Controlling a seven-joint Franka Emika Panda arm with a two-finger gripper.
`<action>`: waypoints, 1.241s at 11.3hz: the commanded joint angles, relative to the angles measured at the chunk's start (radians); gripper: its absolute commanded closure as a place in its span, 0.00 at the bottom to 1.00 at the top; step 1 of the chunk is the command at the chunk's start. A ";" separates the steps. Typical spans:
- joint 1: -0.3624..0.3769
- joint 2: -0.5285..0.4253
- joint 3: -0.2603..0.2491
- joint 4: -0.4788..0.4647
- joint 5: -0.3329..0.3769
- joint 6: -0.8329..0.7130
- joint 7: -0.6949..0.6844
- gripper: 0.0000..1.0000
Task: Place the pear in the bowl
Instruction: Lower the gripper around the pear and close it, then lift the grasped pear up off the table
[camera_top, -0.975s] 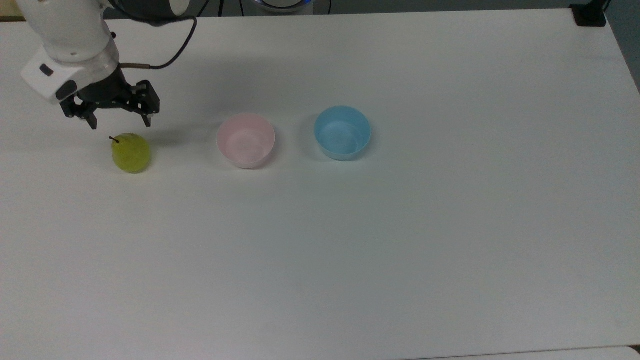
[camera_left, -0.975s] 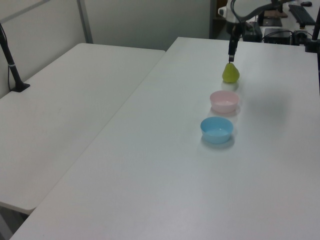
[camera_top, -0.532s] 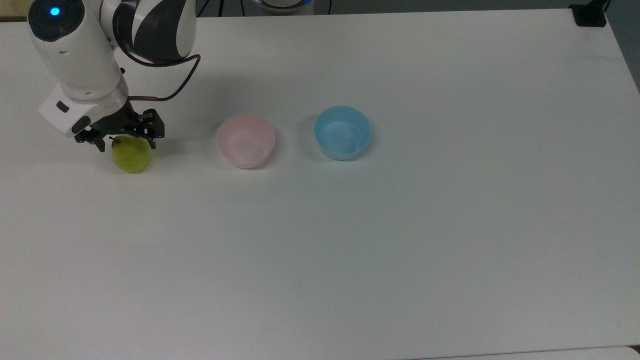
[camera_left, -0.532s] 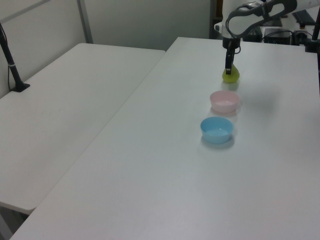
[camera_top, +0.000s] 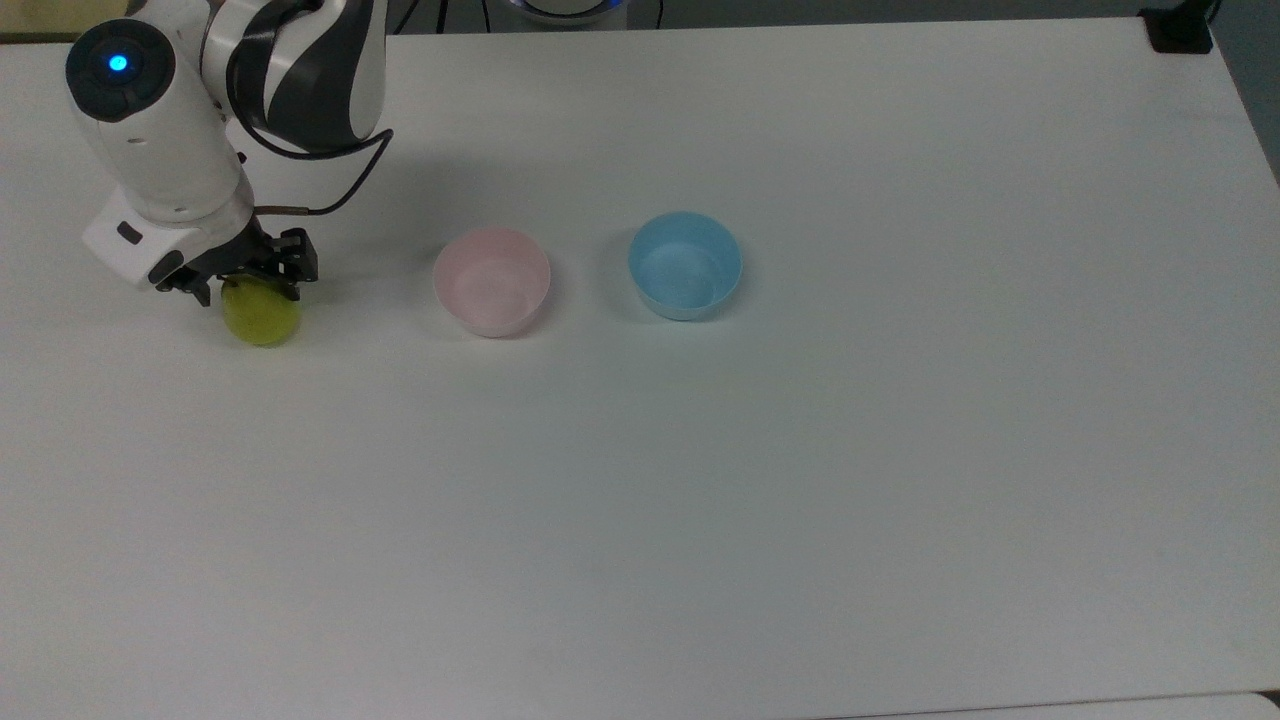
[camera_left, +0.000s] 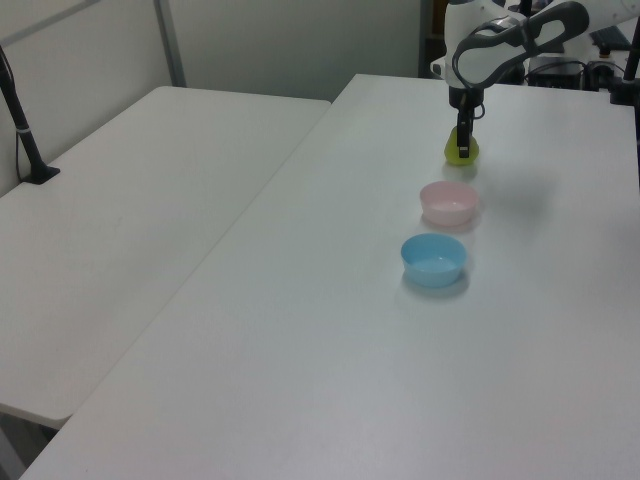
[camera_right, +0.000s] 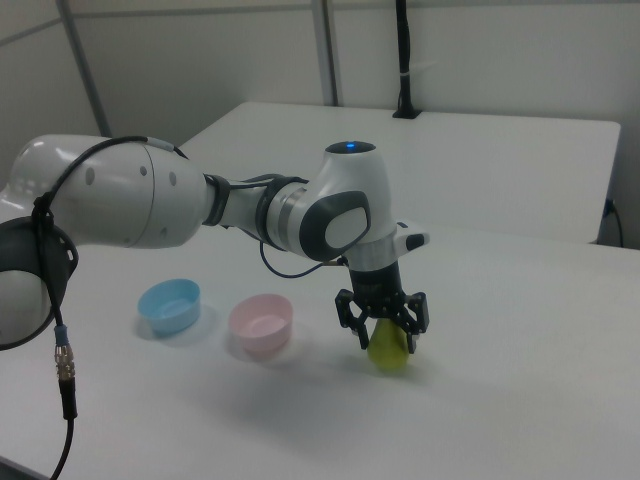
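Top view, mid-grasp: my Franka arm's black two-finger jaws (camera_top: 250, 287) straddle the small rounded yellow-green pear (camera_top: 262, 317), which sits on the white worktop (camera_top: 800, 480) at the top view's left, well apart from the small round pale pink plastic bowl (camera_top: 491, 280) and farther yet from the light blue plastic bowl (camera_top: 685, 265) of the same size. The jaws stand spread, one finger to each side of the fruit's upper half, and I cannot make out from the right view whether the pads already touch the skin; I judge the pinch not yet made. To do this step well, I would settle low enough that the pads meet the pear (camera_right: 388, 345) below its narrowing shoulder, close squarely across the widest part so the rounded body does not squirt out sideways, and only then lift straight up, high enough to clear the pink rim before carrying across to the top view's right. The pear (camera_left: 461, 148) looks smooth, glossy and plump, its upper part and stem hidden behind the fingers, so I expect a slippery surface that will roll if nudged off-centre; a centred, gentle squeeze seems the safer course. The pink bowl (camera_right: 261, 324) stands upright, holding nothing.
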 joint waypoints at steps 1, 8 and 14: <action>0.003 -0.004 -0.003 -0.018 -0.011 0.041 -0.021 0.30; 0.003 -0.040 -0.003 -0.015 -0.009 0.029 -0.020 0.66; 0.022 -0.229 0.005 -0.010 0.003 -0.135 -0.001 0.65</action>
